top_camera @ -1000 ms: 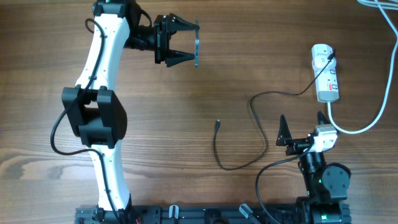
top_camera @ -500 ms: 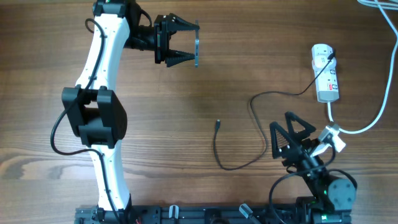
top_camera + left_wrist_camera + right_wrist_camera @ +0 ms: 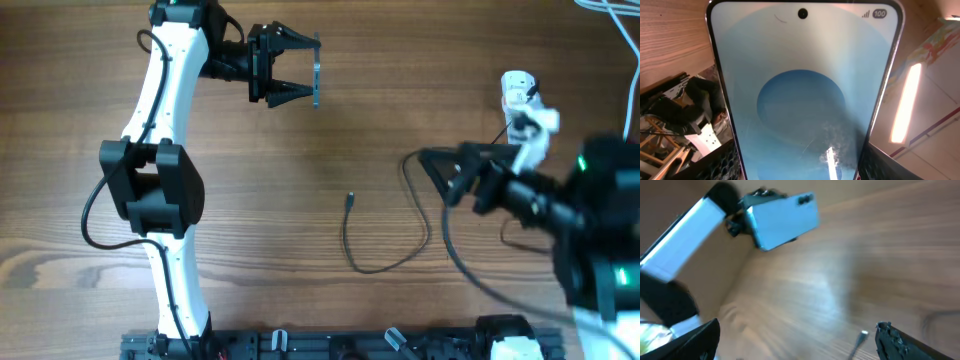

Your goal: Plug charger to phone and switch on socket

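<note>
My left gripper (image 3: 305, 84) is shut on the phone (image 3: 316, 84) and holds it on edge above the far table. In the left wrist view the phone's blue-green screen (image 3: 805, 90) fills the frame between the fingers. The right wrist view shows the phone's pale back (image 3: 782, 219). The charger cable (image 3: 395, 262) curls over the table middle, its plug tip (image 3: 349, 199) lying free; the tip also shows in the right wrist view (image 3: 860, 339). My right gripper (image 3: 440, 175) is open, raised and blurred, right of the tip. The white socket (image 3: 518, 100) lies at the far right, partly hidden by the right arm.
A thick white cord (image 3: 627, 60) runs along the right edge. The left arm (image 3: 160, 150) stretches along the table's left side. A black rail (image 3: 330, 345) lines the near edge.
My right arm has risen from the near right corner and swung up and left, over the cable loop and partly over the socket. The left arm and phone have not moved.
</note>
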Tool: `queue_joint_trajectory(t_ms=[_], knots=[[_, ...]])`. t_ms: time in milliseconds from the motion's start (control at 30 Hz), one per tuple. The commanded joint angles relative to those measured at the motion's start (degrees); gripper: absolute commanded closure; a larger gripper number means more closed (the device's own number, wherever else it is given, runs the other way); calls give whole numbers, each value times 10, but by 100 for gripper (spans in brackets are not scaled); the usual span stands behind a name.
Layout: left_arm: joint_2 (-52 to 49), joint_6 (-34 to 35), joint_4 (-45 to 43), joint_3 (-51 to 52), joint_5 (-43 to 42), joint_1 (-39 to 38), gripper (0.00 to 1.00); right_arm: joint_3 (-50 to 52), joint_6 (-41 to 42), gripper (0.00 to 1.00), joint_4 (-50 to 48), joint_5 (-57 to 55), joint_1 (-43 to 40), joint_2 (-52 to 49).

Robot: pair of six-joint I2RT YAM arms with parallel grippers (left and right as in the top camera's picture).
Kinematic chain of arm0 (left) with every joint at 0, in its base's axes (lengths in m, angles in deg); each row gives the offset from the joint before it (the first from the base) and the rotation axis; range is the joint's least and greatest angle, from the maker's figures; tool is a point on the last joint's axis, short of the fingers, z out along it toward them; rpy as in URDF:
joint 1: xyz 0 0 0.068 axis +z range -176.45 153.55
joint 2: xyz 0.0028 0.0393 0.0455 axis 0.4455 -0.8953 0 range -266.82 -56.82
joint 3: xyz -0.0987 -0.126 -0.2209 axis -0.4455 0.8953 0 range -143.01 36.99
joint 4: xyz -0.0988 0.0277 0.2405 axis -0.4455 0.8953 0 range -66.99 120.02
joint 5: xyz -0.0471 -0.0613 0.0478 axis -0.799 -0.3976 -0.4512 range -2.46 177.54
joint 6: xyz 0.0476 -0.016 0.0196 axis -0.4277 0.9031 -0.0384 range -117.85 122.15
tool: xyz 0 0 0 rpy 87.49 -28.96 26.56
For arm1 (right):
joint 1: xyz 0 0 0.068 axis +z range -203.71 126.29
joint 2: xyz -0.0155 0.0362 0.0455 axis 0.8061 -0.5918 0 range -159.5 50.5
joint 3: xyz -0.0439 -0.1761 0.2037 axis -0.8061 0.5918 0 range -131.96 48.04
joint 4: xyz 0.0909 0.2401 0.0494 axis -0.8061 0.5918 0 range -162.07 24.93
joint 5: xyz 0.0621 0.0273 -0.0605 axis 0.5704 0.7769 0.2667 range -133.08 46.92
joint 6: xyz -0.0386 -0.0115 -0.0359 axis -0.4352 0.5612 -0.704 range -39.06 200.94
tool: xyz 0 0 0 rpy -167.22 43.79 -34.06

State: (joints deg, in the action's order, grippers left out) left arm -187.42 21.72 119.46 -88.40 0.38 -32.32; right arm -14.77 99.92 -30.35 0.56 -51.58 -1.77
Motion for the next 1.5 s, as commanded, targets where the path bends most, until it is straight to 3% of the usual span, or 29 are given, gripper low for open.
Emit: queue_joint_trajectory(t_ms=[0, 67, 133, 200, 267, 500, 667, 767, 900, 1400, 1467], knots=[[25, -12, 1, -14, -32, 5, 29, -33, -53, 0, 21, 24, 49, -47], [25, -12, 1, -14, -32, 5, 29, -72, -52, 0, 77, -167, 130, -66], [25, -12, 1, -14, -31, 5, 29, -136, 5, 1, 133, -367, 227, -102], [25, -12, 0, -14, -30, 5, 30, -224, 29, 0, 198, -508, 310, -160], [25, -12, 0, -14, -30, 5, 30, -332, 58, 0, 263, -566, 373, -243], [25, -12, 1, -14, -28, 5, 30, -594, 98, 1, 268, -615, 440, -457], [25, -12, 0, -14, -28, 5, 29, -595, 112, 0, 222, -631, 444, -505], [25, -12, 1, -14, -28, 5, 30, -595, 132, 6, 228, -667, 444, -527], [25, -12, 1, -14, -28, 5, 30, -595, 141, 33, 228, -696, 444, -531], [25, -11, 1, -14, -32, 5, 29, -594, 160, 36, 235, -680, 444, -562], [25, -11, 1, -14, -32, 5, 30, -594, 164, 43, 235, -683, 444, -563]])
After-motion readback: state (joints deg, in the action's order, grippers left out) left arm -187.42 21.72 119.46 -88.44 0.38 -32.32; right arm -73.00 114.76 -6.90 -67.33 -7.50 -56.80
